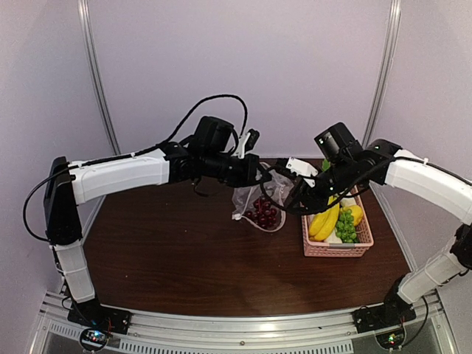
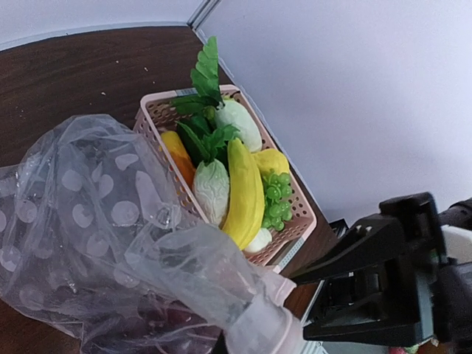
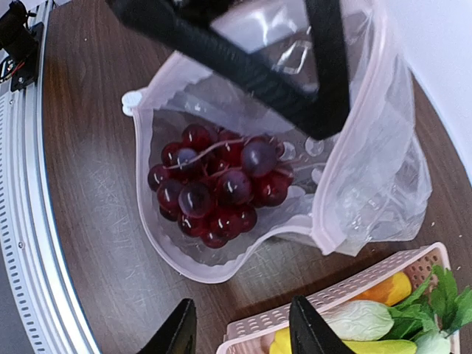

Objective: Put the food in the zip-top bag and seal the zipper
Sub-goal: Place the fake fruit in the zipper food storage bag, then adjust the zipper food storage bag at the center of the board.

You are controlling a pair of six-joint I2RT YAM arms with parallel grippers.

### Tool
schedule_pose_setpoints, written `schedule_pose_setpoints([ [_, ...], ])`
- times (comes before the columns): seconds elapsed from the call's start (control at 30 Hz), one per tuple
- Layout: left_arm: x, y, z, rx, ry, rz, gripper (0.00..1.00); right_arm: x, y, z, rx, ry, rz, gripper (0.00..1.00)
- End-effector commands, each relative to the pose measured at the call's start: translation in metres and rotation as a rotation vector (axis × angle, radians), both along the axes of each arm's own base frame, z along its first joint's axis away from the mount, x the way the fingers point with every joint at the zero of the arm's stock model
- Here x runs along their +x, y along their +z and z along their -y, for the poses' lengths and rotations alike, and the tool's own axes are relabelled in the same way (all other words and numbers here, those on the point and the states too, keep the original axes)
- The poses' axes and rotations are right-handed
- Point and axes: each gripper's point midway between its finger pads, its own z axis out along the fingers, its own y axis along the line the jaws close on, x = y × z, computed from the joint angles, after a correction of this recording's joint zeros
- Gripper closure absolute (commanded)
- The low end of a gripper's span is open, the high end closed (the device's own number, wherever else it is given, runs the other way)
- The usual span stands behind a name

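Note:
The clear spotted zip-top bag (image 1: 259, 198) hangs tilted over the table with its mouth open. A bunch of purple grapes (image 3: 217, 184) lies inside it. The pale zipper (image 3: 158, 236) runs round the open mouth. My left gripper (image 1: 258, 177) is shut on the bag's upper edge and holds it up. My right gripper (image 3: 242, 310) is open and empty, hovering over the bare wood between the bag's mouth and the pink basket (image 3: 332, 295). In the basket lie bananas (image 2: 245, 195), green grapes (image 2: 276, 195), a lemon (image 1: 356, 214), white radishes (image 2: 212, 190) and leafy greens (image 2: 203, 81).
The basket (image 1: 335, 249) stands on the brown table's right side, close to its right edge. Both arms meet above the bag at the back centre. White walls enclose the table behind and at the sides; a metal rail (image 1: 221, 324) runs along the near edge.

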Motion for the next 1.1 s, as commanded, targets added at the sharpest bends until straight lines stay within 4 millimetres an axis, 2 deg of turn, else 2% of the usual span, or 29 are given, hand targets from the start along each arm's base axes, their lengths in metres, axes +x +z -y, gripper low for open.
schedule_pose_setpoints([
  [0.0,0.006,0.045,-0.003,-0.129,0.067,0.053,1.0,0.014,-0.003,-0.005,0.047,-0.078,0.001,0.56],
  [0.23,0.012,0.053,-0.016,-0.208,0.172,0.02,1.0,0.041,-0.004,-0.005,0.073,-0.185,0.016,0.61],
  [0.43,0.012,0.069,-0.023,-0.264,0.207,0.036,1.0,0.049,-0.018,-0.015,0.104,-0.191,-0.044,0.6],
  [0.57,0.012,0.071,-0.026,-0.264,0.217,0.04,1.0,0.048,-0.028,-0.023,0.124,-0.17,-0.11,0.61],
  [0.7,0.014,0.069,-0.031,-0.254,0.243,0.04,1.0,0.043,-0.011,-0.024,0.182,-0.151,-0.113,0.61],
  [0.87,0.015,0.069,-0.037,-0.263,0.269,0.046,1.0,0.033,0.021,-0.013,0.259,-0.136,-0.061,0.55],
  [0.93,0.015,0.067,-0.039,-0.261,0.28,0.045,1.0,0.025,0.029,-0.016,0.296,-0.11,-0.072,0.52],
  [1.07,0.016,0.066,-0.04,-0.264,0.29,0.04,1.0,0.023,0.017,-0.023,0.302,-0.1,-0.144,0.49],
])
